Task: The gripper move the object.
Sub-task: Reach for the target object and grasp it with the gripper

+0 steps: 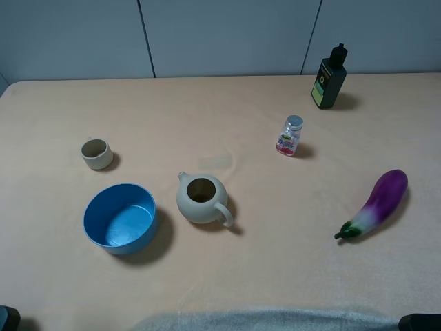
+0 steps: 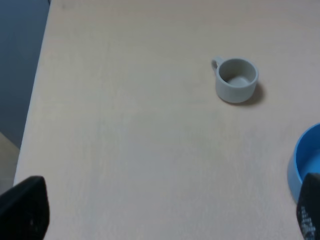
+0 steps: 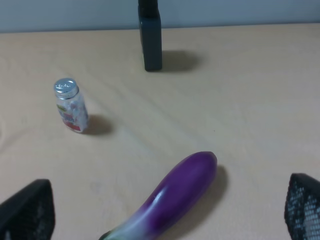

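The purple eggplant (image 1: pixel 377 204) lies on the tan table at the right, its green stem end toward the front. In the right wrist view the eggplant (image 3: pixel 175 197) lies between and below the two black fingers (image 3: pixel 27 210) of my right gripper (image 3: pixel 165 207), which is open, empty and apart from it. My left gripper (image 2: pixel 165 220) is open and empty over bare table at the left; its black fingers (image 2: pixel 22 207) show at the frame corners. In the exterior view only dark bits of the arms show at the front corners.
A beige teapot (image 1: pixel 202 200) stands mid-table, with a blue bowl (image 1: pixel 120 218) and a small beige cup (image 1: pixel 96 153) to its left. A small clear bottle with a pink label (image 1: pixel 289 136) and a dark bottle (image 1: pixel 331 79) stand at the back right. A grey cloth (image 1: pixel 262 321) lies at the front edge.
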You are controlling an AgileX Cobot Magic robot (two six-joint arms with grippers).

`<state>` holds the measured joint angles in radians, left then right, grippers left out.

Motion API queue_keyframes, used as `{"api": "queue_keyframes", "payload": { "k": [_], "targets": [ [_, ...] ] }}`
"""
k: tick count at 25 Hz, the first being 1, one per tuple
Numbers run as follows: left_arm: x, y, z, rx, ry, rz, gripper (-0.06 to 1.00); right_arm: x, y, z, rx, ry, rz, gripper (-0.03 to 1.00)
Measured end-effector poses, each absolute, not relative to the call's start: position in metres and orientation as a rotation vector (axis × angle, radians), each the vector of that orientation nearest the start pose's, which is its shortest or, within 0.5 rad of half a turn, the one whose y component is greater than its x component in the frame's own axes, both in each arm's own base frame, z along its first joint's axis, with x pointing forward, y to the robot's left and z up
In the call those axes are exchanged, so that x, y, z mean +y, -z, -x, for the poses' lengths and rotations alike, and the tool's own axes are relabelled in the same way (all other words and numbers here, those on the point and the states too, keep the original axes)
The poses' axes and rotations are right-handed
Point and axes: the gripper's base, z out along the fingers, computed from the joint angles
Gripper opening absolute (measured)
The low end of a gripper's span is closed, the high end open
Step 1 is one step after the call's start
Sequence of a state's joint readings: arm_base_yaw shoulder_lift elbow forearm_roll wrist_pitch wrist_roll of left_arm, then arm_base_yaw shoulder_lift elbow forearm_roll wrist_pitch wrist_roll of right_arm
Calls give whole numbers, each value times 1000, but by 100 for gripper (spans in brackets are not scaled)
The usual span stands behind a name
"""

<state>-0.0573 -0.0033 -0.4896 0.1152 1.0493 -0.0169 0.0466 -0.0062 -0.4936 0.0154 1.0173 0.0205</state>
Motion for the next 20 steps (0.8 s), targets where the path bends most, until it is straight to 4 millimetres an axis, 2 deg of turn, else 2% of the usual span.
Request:
{"api": "queue_keyframes", "payload": {
  "k": [11,14,20],
  "targets": [
    [9,-276,3,2035,-91,-37,99,3,-285,-1,2016,-84,26,69],
    [9,-276,3,2035,-91,-37,99,5,-291,-15,2090,-113,22,69],
    [9,-276,3,2035,-91,-37,99,9,-303,-53,2271,-138,12,69]
  ]
}}
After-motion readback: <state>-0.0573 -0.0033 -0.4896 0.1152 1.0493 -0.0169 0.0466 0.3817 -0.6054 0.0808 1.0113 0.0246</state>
